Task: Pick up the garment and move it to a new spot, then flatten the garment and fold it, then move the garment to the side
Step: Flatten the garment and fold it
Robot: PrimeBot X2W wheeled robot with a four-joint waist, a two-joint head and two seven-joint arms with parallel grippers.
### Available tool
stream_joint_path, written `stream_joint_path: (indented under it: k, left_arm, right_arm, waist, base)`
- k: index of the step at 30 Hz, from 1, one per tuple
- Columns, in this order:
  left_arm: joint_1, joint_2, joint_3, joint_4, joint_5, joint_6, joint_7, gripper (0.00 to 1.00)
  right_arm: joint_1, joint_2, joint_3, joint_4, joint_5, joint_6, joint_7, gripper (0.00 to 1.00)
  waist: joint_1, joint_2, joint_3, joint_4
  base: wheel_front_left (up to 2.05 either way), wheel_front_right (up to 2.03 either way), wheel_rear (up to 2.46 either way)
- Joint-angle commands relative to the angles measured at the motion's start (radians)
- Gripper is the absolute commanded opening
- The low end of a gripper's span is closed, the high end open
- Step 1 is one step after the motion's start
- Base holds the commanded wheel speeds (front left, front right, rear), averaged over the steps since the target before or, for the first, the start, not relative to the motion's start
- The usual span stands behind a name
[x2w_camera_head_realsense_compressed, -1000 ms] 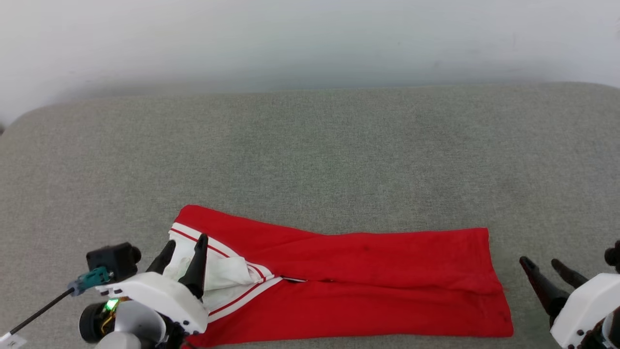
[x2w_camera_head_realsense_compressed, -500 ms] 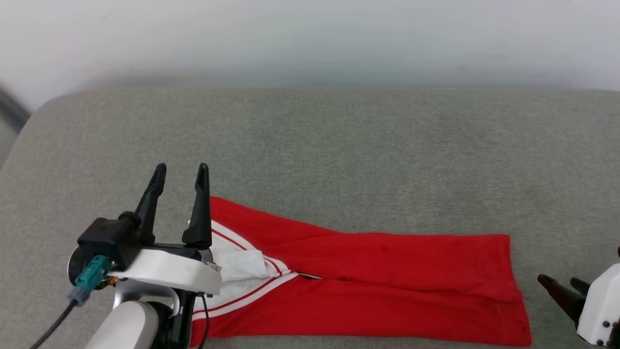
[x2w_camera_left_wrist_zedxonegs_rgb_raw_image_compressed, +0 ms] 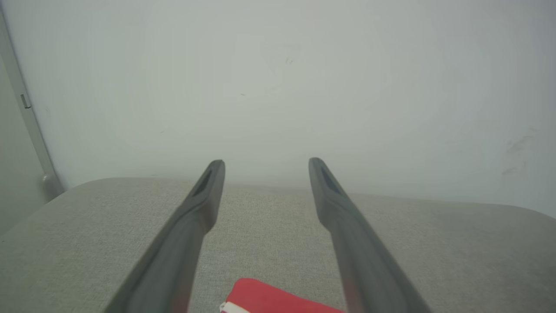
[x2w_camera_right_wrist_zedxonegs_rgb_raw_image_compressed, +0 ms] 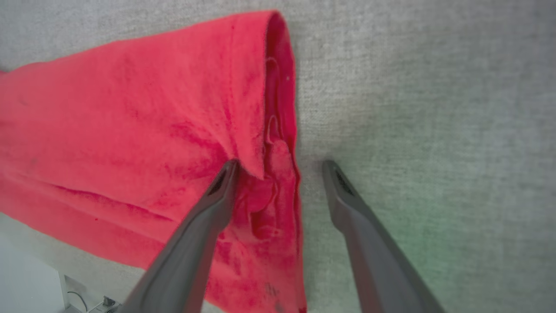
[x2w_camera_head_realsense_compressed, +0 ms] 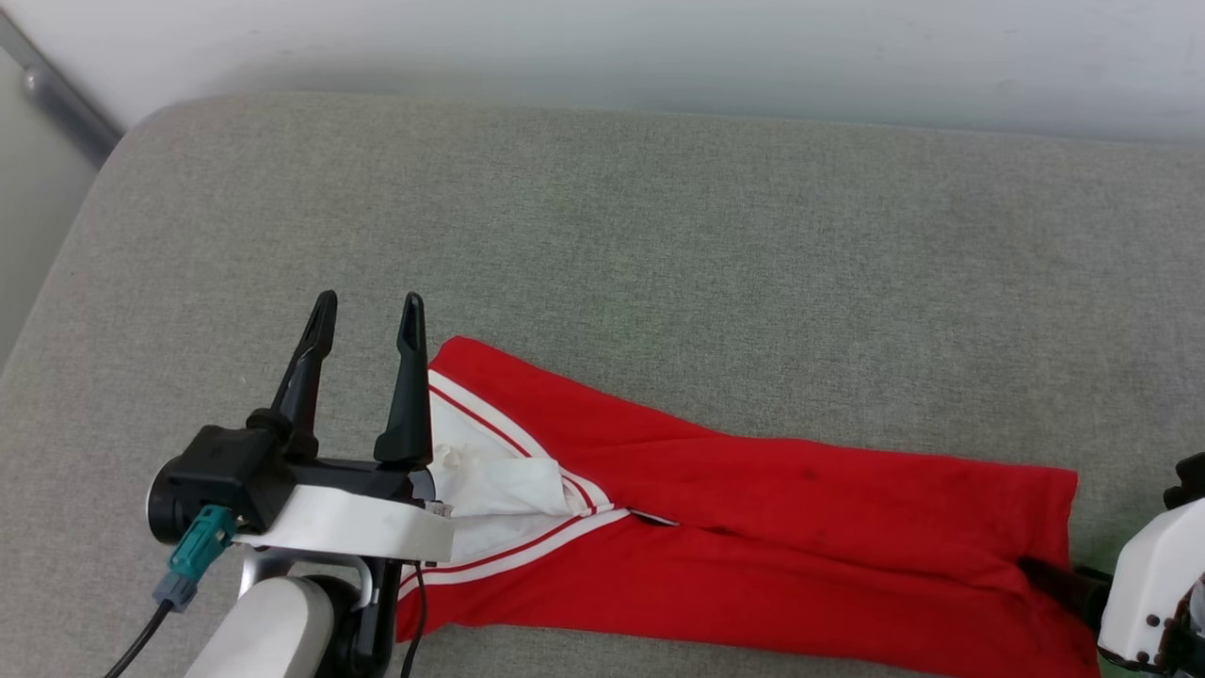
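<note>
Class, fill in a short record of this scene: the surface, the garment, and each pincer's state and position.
surface: grey cushion, pale wall behind
garment: red with white striped trim, folded into a long strip, lying flat
left pincer: open, empty, beside the white-trimmed end
right pincer: open, straddling the plain red end, one finger over cloth, one over cushion

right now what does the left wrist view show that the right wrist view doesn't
Left wrist view adds: the pale wall, a metal rail in the corner, the left gripper open and pointing toward that wall, and a shirt corner with white trim. Right wrist view adds: the right gripper open, straddling the shirt's red hem edge, one finger over cloth and the other over cushion. Shared: the red shirt lying on the grey cushion.
</note>
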Motion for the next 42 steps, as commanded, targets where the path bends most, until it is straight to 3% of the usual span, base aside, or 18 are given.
stream_joint_path:
  k: [1,2,16,28,34,37,42]
  left_arm:
    - [0.001,-0.003,-0.001,0.004,0.007,-0.002,-0.005,1.00]
    - [0.004,-0.003,-0.002,0.006,0.008,-0.003,-0.006,1.00]
    - [0.068,0.028,-0.013,0.064,0.006,-0.003,0.006,1.00]
    - [0.116,0.034,-0.006,0.080,-0.008,0.009,-0.002,1.00]
    - [0.109,0.031,-0.011,0.082,-0.005,0.005,-0.002,1.00]
    - [0.102,0.028,-0.015,0.083,-0.006,0.005,-0.002,1.00]
    - [0.091,0.024,-0.025,0.090,-0.005,0.000,0.004,1.00]
  right_arm:
    - [0.021,0.030,0.036,0.048,0.011,0.000,0.023,0.42]
    - [0.018,0.031,0.045,0.055,0.018,0.000,0.025,0.00]
    - [-0.026,-0.052,0.084,0.012,0.030,0.000,-0.081,0.00]
    - [-0.004,-0.084,-0.168,0.061,0.015,0.000,-0.060,0.00]
    - [-0.056,0.003,-0.268,0.086,0.069,0.000,0.087,0.00]
    - [-0.091,0.100,-0.304,0.087,0.153,0.000,0.189,0.00]
    - [-0.127,0.195,-0.344,0.083,0.310,0.000,0.324,0.00]
  waist:
    - [0.0000,0.0000,-0.001,0.000]
    - [0.0000,0.0000,-0.003,-0.001]
    - [0.0000,0.0000,-0.118,-0.063]
    - [0.0000,0.0000,-0.164,-0.121]
    - [0.0000,0.0000,-0.155,-0.140]
    - [0.0000,0.0000,-0.151,-0.141]
    - [0.0000,0.0000,-0.146,-0.131]
  base:
    - [0.00,0.00,0.00]
    - [0.00,0.00,0.00]
    - [0.00,0.00,0.00]
    - [0.00,0.00,0.00]
    - [0.00,0.00,0.00]
    - [0.00,0.00,0.00]
    - [0.00,0.00,0.00]
